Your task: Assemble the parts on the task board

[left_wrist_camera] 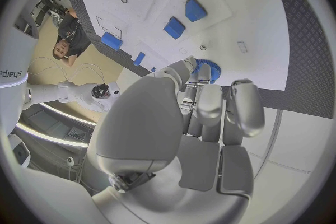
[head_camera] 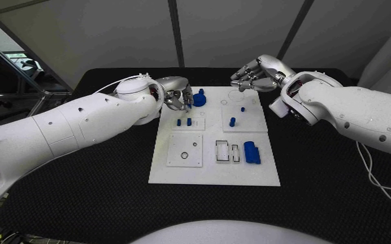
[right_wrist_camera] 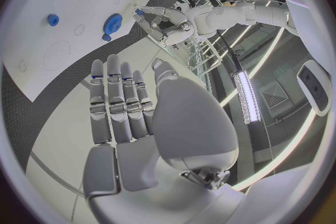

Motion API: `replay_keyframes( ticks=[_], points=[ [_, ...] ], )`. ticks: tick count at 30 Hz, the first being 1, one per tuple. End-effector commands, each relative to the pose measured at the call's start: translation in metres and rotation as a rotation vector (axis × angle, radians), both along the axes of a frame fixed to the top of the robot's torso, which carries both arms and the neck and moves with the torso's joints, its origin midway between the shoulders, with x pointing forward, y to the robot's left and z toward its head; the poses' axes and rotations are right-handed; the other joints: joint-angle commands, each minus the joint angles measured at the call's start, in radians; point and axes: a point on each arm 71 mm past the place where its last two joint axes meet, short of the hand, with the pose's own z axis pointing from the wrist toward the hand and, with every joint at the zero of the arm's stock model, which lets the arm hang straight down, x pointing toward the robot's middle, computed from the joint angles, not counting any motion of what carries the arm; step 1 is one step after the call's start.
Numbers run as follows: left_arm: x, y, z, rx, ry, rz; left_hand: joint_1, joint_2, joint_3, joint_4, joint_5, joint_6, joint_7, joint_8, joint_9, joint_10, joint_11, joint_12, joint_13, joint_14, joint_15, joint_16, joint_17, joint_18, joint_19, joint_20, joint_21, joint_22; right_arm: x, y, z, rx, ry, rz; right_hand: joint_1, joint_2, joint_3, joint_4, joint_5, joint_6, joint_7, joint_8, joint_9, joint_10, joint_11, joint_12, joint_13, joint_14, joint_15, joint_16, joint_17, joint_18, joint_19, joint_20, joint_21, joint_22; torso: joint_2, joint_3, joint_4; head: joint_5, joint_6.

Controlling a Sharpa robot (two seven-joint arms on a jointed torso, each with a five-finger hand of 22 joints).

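No writing can be read on the task board (head_camera: 213, 173); the only lettering is a cut-off word on the robot's arm in each wrist view. The left hand (head_camera: 173, 95) sits at the board's far left corner, fingertips (left_wrist_camera: 201, 71) at a blue gear-like part (head_camera: 199, 98) (plainly visible beside the fingers, not gripped). The right hand (head_camera: 256, 74) hovers over the far edge, fingers extended side by side, holding nothing. A blue cylinder (head_camera: 252, 152) lies near the board's right edge.
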Motion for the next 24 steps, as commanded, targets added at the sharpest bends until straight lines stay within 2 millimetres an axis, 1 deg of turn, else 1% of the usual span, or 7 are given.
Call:
replay_keyframes(
  ticks=[1,7,17,24],
  points=[
    [0.001,0.004,0.001,-0.002,0.012,0.023,-0.009,-0.001,0.007,0.002,-0.003,0.008,-0.001,-0.005,-0.001,0.009,0.001,-0.006,0.0,0.0,0.0,0.004,-0.001,-0.054,0.007,0.001,0.005,0.026,0.0,0.0,0.001,0.002,-0.005,0.004,-0.003,0.01,-0.006,-0.002,0.004,-0.007,-0.001,-0.004,0.0,-0.006,0.0,0.002,-0.001,-0.001,0.004,-0.006,-0.002,0.013,0.006,0.001,-0.006,-0.001,0.001,0.0005,-0.0013,0.002,0.001],
    [0.001,0.007,-0.001,0.004,0.026,0.033,-0.011,-0.001,0.008,0.001,-0.003,0.01,-0.001,-0.005,-0.001,0.011,0.001,-0.007,0.0,0.0,0.0,0.003,-0.002,-0.054,0.007,0.001,0.005,0.026,0.0,0.0,0.001,0.002,-0.005,0.004,-0.003,0.01,-0.006,-0.002,0.004,-0.007,-0.001,-0.004,0.0,-0.006,0.0,0.002,-0.001,-0.001,0.004,-0.006,-0.002,0.013,0.006,0.001,-0.006,-0.001,0.002,0.0007,-0.0034,0.003,0.002],
    [0.002,0.008,-0.005,0.014,0.057,0.036,-0.014,-0.002,0.009,0.001,-0.003,0.013,-0.002,-0.006,-0.002,0.014,0.0,-0.008,0.0,0.0,-0.001,0.003,-0.005,-0.054,0.006,0.001,0.003,0.025,0.0,0.0,0.001,0.002,-0.005,0.004,-0.003,0.01,-0.006,-0.002,0.004,-0.007,-0.001,-0.004,0.0,-0.006,0.0,0.002,-0.001,-0.001,0.004,-0.006,-0.002,0.013,0.006,0.001,-0.006,-0.001,0.003,0.0013,-0.0014,0.003,-0.001],
    [0.003,0.007,-0.01,0.019,0.074,0.041,-0.015,-0.003,0.009,0.001,-0.003,0.013,-0.002,-0.006,-0.002,0.014,0.0,-0.008,0.0,0.0,-0.001,0.003,-0.005,-0.054,0.006,0.001,0.003,0.025,0.0,0.0,0.001,0.003,-0.005,0.005,-0.003,0.01,-0.006,-0.002,0.004,-0.007,-0.001,-0.004,0.0,-0.006,0.0,0.002,-0.001,-0.001,0.004,-0.006,-0.002,0.013,0.006,0.001,-0.006,-0.001,0.003,0.0012,-0.0017,0.004,-0.002]
  ],
)
